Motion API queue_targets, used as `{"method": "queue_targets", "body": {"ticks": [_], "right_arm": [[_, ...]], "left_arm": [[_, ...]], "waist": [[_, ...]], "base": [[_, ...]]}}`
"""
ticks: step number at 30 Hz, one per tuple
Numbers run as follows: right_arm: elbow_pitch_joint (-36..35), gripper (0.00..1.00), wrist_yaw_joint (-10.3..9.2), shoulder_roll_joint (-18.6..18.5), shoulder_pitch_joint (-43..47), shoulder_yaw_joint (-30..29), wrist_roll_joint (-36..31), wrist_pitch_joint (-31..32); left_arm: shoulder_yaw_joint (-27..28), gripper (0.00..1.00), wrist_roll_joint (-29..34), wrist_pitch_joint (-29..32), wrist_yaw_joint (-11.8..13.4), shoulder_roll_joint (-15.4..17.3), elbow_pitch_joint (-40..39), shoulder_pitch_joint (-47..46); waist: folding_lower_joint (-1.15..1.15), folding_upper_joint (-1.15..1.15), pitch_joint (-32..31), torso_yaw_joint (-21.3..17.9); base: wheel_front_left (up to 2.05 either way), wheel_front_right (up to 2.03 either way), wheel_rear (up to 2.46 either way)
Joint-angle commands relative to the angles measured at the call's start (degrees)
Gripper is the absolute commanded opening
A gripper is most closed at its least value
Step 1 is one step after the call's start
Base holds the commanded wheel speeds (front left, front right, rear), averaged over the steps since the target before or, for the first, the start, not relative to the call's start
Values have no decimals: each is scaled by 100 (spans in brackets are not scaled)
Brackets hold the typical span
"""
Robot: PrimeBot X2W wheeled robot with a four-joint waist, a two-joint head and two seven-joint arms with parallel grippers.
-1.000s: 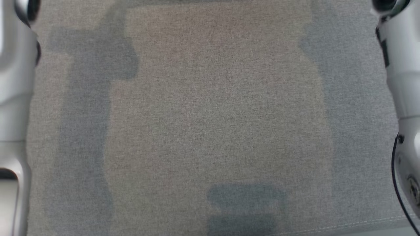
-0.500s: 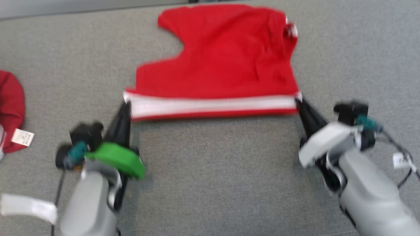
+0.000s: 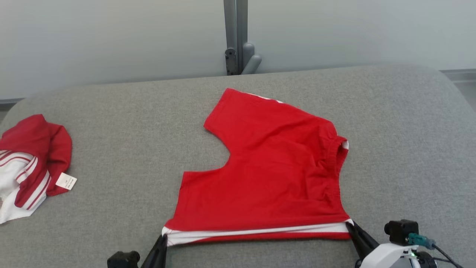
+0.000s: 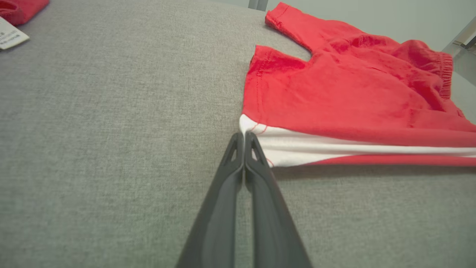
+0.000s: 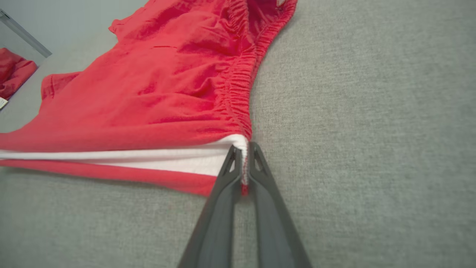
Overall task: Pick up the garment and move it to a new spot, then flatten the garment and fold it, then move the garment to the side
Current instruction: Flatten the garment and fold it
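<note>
garment [image 3: 267, 175]: red shorts, white side stripe; long axis 9–3 o'clock, waistband at 3
left gripper [image 4: 244, 137]: jaws clamped on hem corner
right gripper [image 5: 243, 149]: jaws clamped on waistband corner

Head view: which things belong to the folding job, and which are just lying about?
Job: red garment; left gripper and right gripper, each shut on a near corner.
Lying about: crumpled red-and-white clothing at far left; its tag; grey post behind.
</note>
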Motion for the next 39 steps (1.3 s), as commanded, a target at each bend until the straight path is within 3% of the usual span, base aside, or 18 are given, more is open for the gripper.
{"method": "queue_targets", "body": {"ticks": [1, 12, 17, 28, 39], "right_arm": [[-12, 0, -16, -86, 149, -36, -89, -17], [-420, 0, -15, 50, 1393, -44, -401, -13], [-741, 0, -16, 37, 1501, -172, -392, -10], [-1418, 0, -14, 449, 493, -971, -190, -11], [-1312, 0, -15, 1073, -740, -1732, -169, -12]], "left_arm": [[53, 0, 104, -4, 24, 88, -46, 142], [208, 0, 264, -3, 23, 62, -111, 1088], [356, 0, 310, -4, 23, 72, -496, 1113], [46, 0, 363, -3, 22, 404, -1158, -752], [-552, 0, 409, -3, 23, 859, -22, -3226]], "waist": [[0, 56, -283, 79], [0, 56, -445, 92], [0, 56, -286, 15], [0, 56, 639, -315], [0, 56, 1706, -998]], "base": [[0, 0, 0], [0, 0, 0], [0, 0, 0], [0, 0, 0], [0, 0, 0]]}}
